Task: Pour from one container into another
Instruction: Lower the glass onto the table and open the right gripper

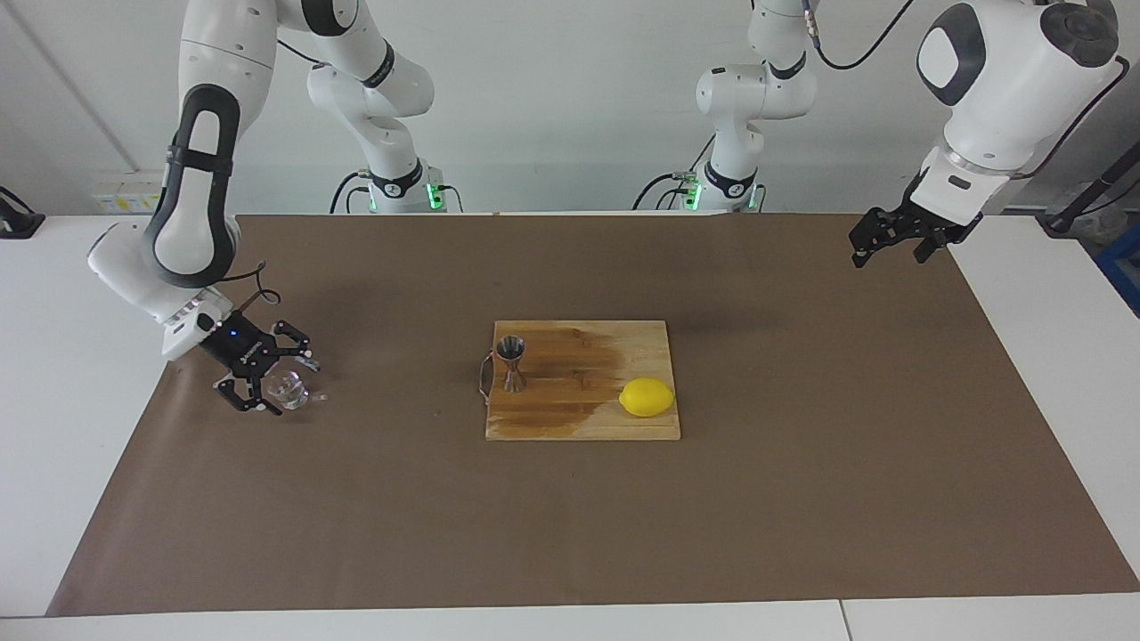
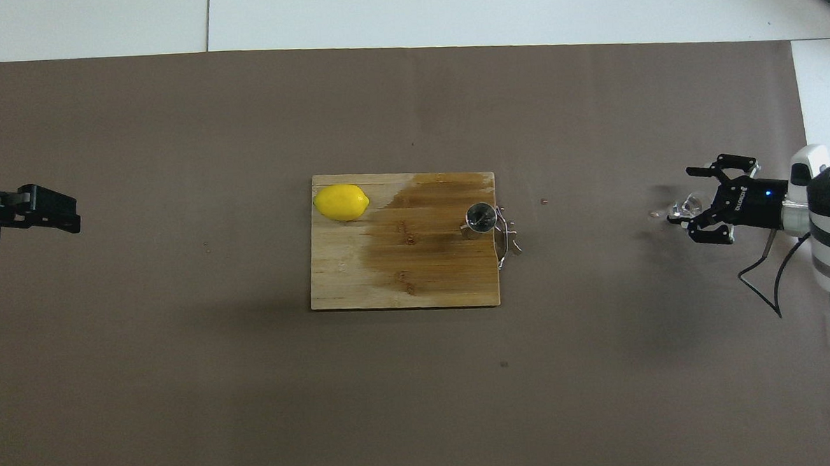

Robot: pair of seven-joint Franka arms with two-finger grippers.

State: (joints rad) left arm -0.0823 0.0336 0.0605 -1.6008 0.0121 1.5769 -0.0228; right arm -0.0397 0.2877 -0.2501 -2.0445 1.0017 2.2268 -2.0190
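Brown paper [image 1: 802,499] with a matte, slightly creased surface covers most of the white tabletop [image 1: 53,374]. At its middle lies a rectangular wooden cutting board [image 1: 583,418], its grain running lengthwise and a darker wet-looking stain spread over the part toward the right arm's end. On that stained part, close to the board's edge, stands the small steel jigger [image 1: 511,362], shiny and hourglass-shaped, two cones joined at a narrow waist, upright with its round mouth open to the overhead camera [image 2: 481,217]; what it contains cannot be told. A smooth yellow lemon [image 1: 647,397] rests on the dry, paler part of the board, toward the left arm's end.

The small clear glass cup [image 1: 287,388], squat and round, sits well apart from the board toward the right arm's end of the paper. The right gripper [image 1: 285,381] is low around it, black links splayed, its jaws spread wide with the fingertips on either side of the cup and a gap showing, so the cup appears released rather than clamped. Whether the cup holds liquid cannot be told.

The left gripper [image 1: 884,245] hangs above the paper's edge at the left arm's end, waiting, its jaws open and holding nothing.
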